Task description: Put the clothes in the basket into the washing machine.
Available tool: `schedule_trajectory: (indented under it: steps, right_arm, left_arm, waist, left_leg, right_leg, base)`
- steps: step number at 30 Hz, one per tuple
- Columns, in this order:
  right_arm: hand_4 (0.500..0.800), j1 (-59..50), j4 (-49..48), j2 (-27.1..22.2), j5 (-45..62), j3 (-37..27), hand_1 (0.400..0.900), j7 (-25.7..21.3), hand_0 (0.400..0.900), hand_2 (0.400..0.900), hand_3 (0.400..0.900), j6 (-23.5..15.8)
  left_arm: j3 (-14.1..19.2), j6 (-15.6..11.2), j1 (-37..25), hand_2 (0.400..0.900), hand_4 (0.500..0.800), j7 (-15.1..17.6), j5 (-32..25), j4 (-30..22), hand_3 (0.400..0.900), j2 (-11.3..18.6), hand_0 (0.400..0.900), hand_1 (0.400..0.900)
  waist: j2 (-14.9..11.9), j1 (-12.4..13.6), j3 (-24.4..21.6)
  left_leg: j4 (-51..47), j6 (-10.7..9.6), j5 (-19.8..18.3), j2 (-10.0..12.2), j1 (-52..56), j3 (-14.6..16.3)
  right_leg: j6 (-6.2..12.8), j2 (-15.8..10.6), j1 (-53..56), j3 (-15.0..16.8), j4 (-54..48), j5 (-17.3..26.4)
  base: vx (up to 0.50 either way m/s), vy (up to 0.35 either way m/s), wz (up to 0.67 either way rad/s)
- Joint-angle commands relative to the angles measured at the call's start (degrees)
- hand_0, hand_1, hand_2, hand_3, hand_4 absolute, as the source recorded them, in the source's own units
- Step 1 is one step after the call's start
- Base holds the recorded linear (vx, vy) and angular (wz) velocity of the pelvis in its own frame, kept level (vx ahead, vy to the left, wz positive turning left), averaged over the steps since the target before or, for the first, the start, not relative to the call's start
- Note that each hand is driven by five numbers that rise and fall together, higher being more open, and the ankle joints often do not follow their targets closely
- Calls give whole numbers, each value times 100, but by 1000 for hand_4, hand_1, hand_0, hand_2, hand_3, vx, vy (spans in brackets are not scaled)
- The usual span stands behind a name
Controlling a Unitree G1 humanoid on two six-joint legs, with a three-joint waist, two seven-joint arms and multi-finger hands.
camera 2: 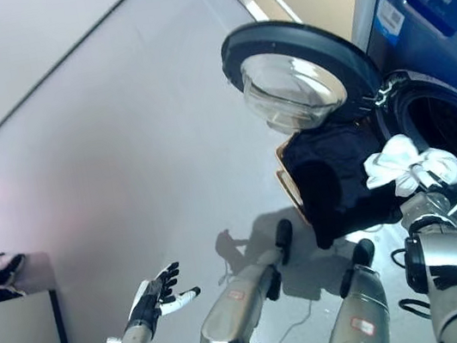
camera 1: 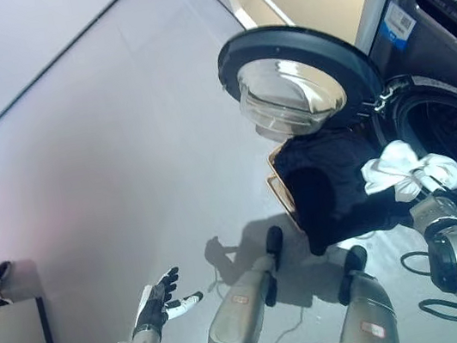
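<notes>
My right robot hand (camera 1: pixel 426 184) is up at the washing machine (camera 1: pixel 451 93) opening, fingers wrapped in a white cloth (camera 1: pixel 409 171) with a black garment (camera 1: pixel 335 185) lying in the basket beside the open door (camera 1: pixel 296 74). The basket (camera 1: pixel 280 188) peeks out from under the garment. My left robot hand (camera 1: pixel 158 304) hangs low over the floor (camera 1: pixel 104 156), fingers spread, holding nothing.
</notes>
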Motion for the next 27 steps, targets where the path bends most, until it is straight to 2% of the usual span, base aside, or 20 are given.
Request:
schedule_trajectory:
  steps: [1,4,6,7,8,9,12,15,18,23,24,27]
  right_arm:
    - [500,124,-545,-170,1251,-340,400,103,400,400,400,-801]
    - [500,162,-611,-179,1510,-535,400,126,400,400,400,-871]
    - [500,-6,-803,-356,1595,-664,400,56,400,400,400,-1076]
    - [500,-177,-961,-105,1532,-599,400,-50,400,400,400,-1260]
    - [500,-309,-1062,-142,1393,-509,400,-138,400,400,400,-1377]
    - [500,-414,-1061,-284,1339,-515,400,-155,400,400,400,-1413]
    - [500,-626,-1161,-906,1094,-673,400,-505,400,400,400,-1539]
    - [500,-828,-1427,-1431,689,-573,400,-678,400,400,400,-1593]
    - [500,-985,-1494,-1818,460,-504,400,-787,400,400,400,-1618]
    - [500,-1157,-1550,-2236,135,-435,400,-910,400,400,400,-1546]
    - [800,-1286,-1408,-2476,133,-235,900,-664,900,900,900,-1237]
    - [800,-1440,-1028,-2643,358,40,900,-241,900,900,900,-977]
  left_arm:
    - [115,52,524,900,800,-132,67,-119,900,440,900,900]
    - [134,69,605,900,800,-255,12,-94,900,480,900,900]
    - [147,54,700,900,800,-360,-70,-119,900,506,900,900]
    - [-184,438,13,900,800,-94,149,962,900,232,900,900]
    - [-504,326,-408,900,800,78,354,1411,900,18,900,900]
    - [-633,285,-546,900,800,81,386,1518,900,-138,900,900]
    - [-640,336,-712,900,800,133,240,1967,900,-333,900,900]
    - [-766,302,-672,900,800,190,286,2088,900,-365,900,900]
    - [-853,264,-659,900,800,180,325,2106,900,-337,900,900]
    - [-926,227,-784,900,800,182,310,2098,900,-322,900,900]
    - [-948,191,-822,900,800,150,276,2022,900,-249,900,900]
    - [-919,189,-854,900,800,123,247,2044,900,-260,900,900]
  waist:
    - [227,79,-418]
    - [364,110,-536]
    - [544,181,-674]
    - [524,16,-774]
    - [566,-47,-723]
    - [619,-53,-747]
    - [799,25,-864]
    - [922,123,-945]
    - [932,151,-1014]
    - [936,140,-1085]
    - [886,151,-1091]
    - [890,134,-1059]
  left_leg:
    - [-103,-230,-83,141,-286,-223]
    - [-177,-249,-64,138,-184,-270]
    - [-240,-271,-37,119,-92,-309]
    - [-298,-291,-21,159,-57,-278]
    - [-325,-307,-8,166,-56,-287]
    - [-359,-316,8,160,-51,-297]
    - [-502,-353,90,167,-8,-373]
    - [-617,-376,164,170,84,-495]
    - [-650,-395,171,174,171,-551]
    - [-648,-421,165,181,223,-623]
    - [-668,-446,171,179,257,-633]
    - [-703,-467,204,186,257,-652]
  right_leg:
    - [120,-100,589,-129,-840,297]
    - [139,-122,696,-185,-895,278]
    - [161,-168,755,-225,-920,265]
    - [163,-117,734,-192,-935,282]
    - [160,-108,689,-168,-902,276]
    - [160,-109,689,-145,-900,257]
    - [175,-136,711,-227,-897,218]
    - [179,-179,754,-302,-843,168]
    - [168,-217,854,-376,-818,109]
    - [164,-262,947,-491,-815,57]
    - [156,-277,953,-530,-781,57]
    - [144,-285,957,-567,-808,74]
  base:
    - [51,23,9]
    - [29,29,7]
    - [25,34,5]
    - [42,49,-6]
    - [57,43,-15]
    - [56,33,-1]
    - [36,9,17]
    - [43,-5,21]
    - [68,-29,11]
    - [49,-25,9]
    - [12,-21,7]
    - [6,-14,4]
